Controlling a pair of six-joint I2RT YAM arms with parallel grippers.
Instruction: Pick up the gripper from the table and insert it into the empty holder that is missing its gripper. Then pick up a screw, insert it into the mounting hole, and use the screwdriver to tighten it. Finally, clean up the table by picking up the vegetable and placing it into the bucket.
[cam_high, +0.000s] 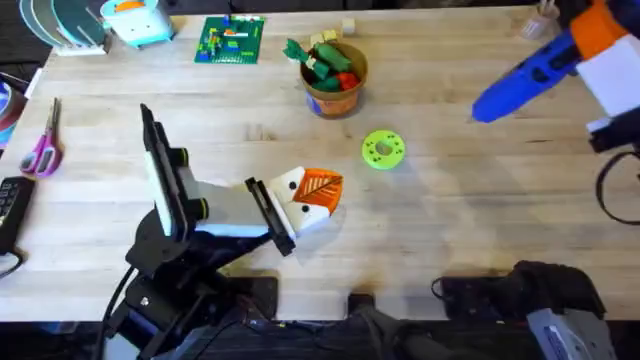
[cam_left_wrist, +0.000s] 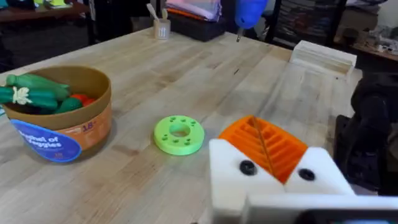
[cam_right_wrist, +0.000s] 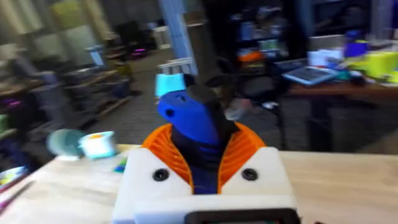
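Overhead, right end effector (cam_high: 600, 50) raised, clamping screwdriver (cam_high: 525, 75), left end effector (cam_high: 315, 195) closed empty, low over wooden tabletop (cam_high: 450, 230), cluttered workshop behind.

The bucket (cam_left_wrist: 59, 124) carries a blue label reading partly "of Veggies"; the rest is not legible.

On the wooden table (cam_high: 450, 200) we see a lime-green disc with holes (cam_high: 382, 149) near the middle, pink-handled scissors (cam_high: 42, 148) at the left edge, and a green brick plate (cam_high: 231, 40) at the far side; beside it stands what may be a pale blue toy (cam_high: 138, 20).
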